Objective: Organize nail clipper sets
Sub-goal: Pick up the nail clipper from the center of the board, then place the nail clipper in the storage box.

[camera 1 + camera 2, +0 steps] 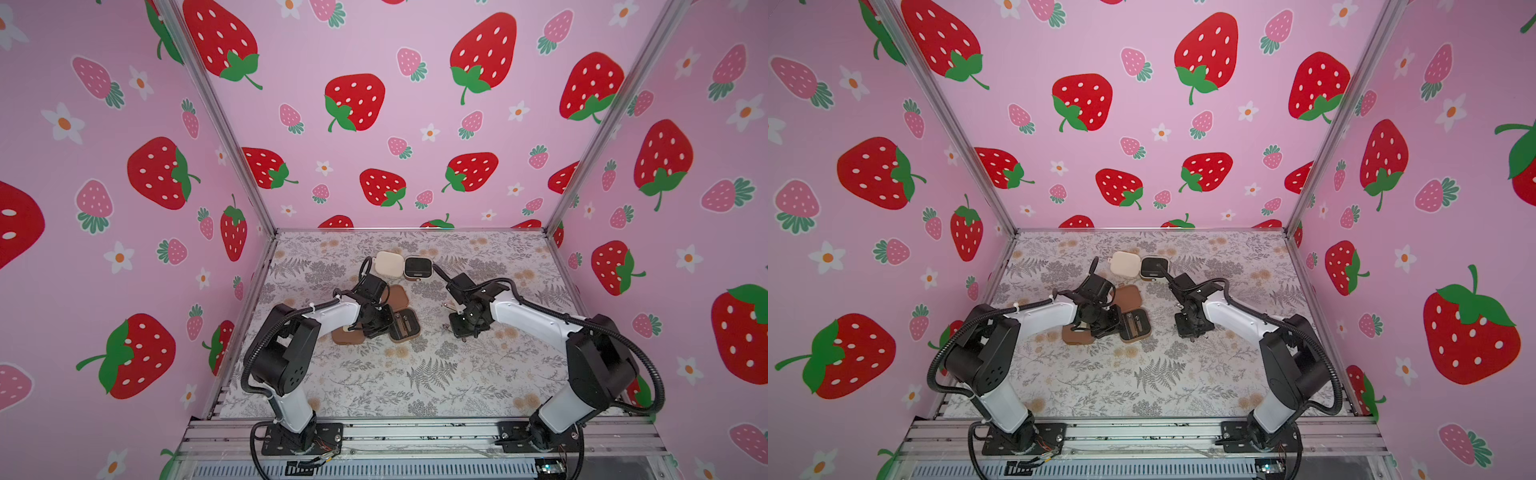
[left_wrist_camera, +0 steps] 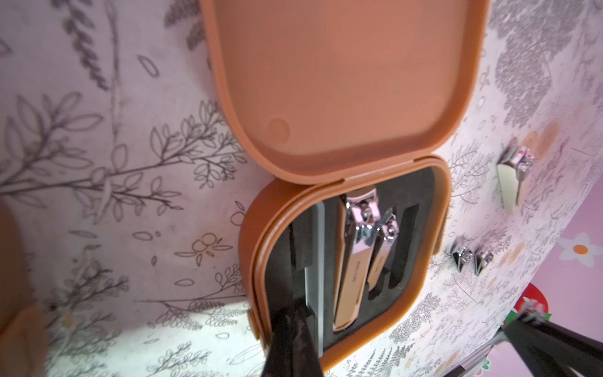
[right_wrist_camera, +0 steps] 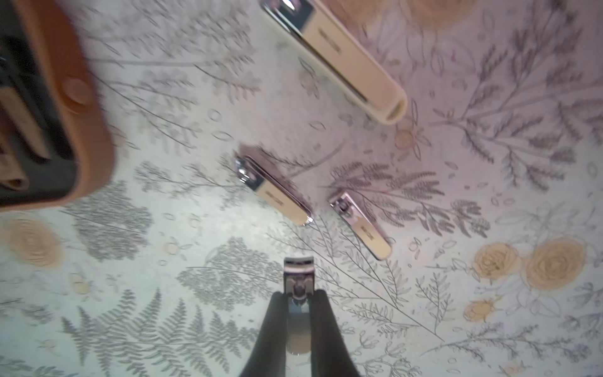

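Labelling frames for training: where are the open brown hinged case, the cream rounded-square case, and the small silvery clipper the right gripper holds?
open brown hinged case (image 2: 346, 81): left wrist view, inner lid.
cream rounded-square case (image 1: 390, 264): a top view, cream half.
small silvery clipper (image 3: 298, 274): right wrist view, head.

brown case (image 2: 346, 81): black lining | cream case (image 1: 390, 264) | tablecloth (image 1: 415, 374): grey ferns | walls (image 1: 365, 45): pink, strawberries
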